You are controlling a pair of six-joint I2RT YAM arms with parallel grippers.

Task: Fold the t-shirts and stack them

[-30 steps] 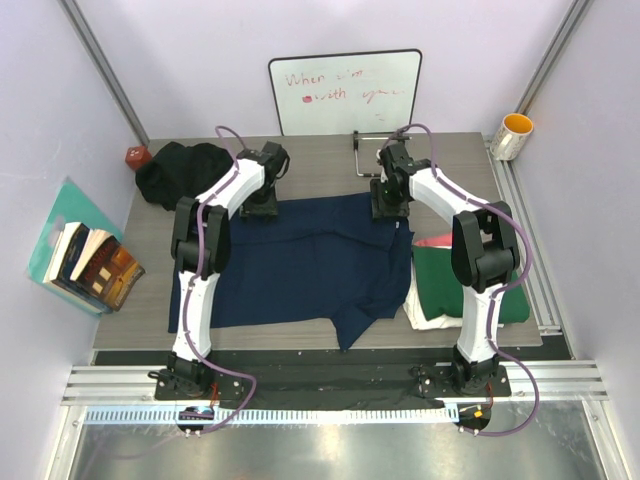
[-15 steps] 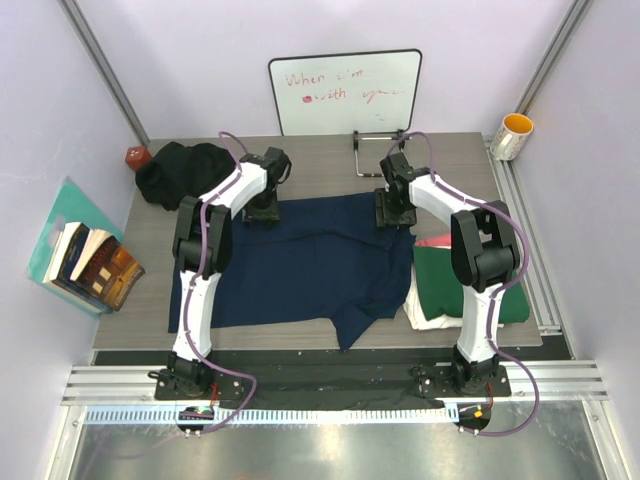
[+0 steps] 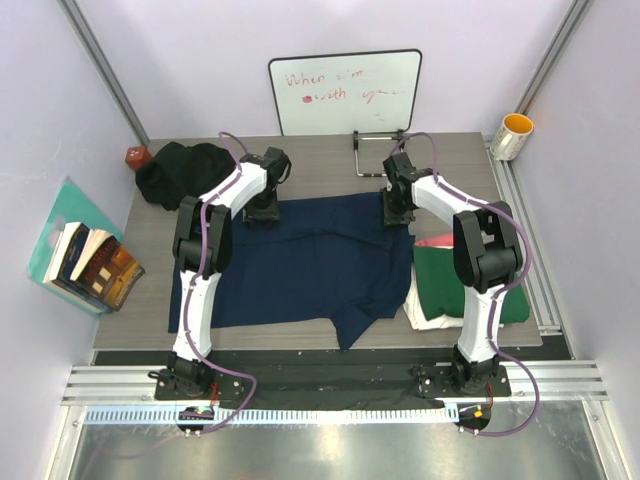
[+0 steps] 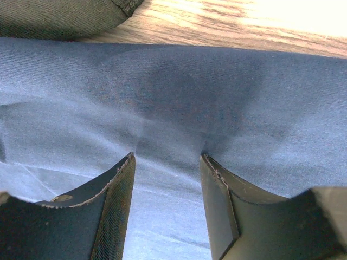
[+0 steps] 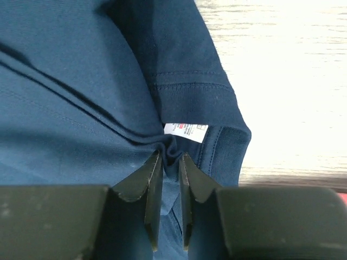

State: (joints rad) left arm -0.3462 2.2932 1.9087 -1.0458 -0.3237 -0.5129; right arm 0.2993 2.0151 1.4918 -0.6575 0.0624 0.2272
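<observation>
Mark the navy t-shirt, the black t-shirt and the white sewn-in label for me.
navy t-shirt [image 3: 290, 270], top external view, middle of its spread-out body.
black t-shirt [image 3: 182, 172], top external view, centre of the crumpled heap.
white label [image 5: 186, 131], right wrist view, middle of the tag.

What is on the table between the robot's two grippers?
Only the navy blue t-shirt. Its far edge runs from the left gripper across to the right gripper, which pinches the cloth. The top view shows this best.
</observation>
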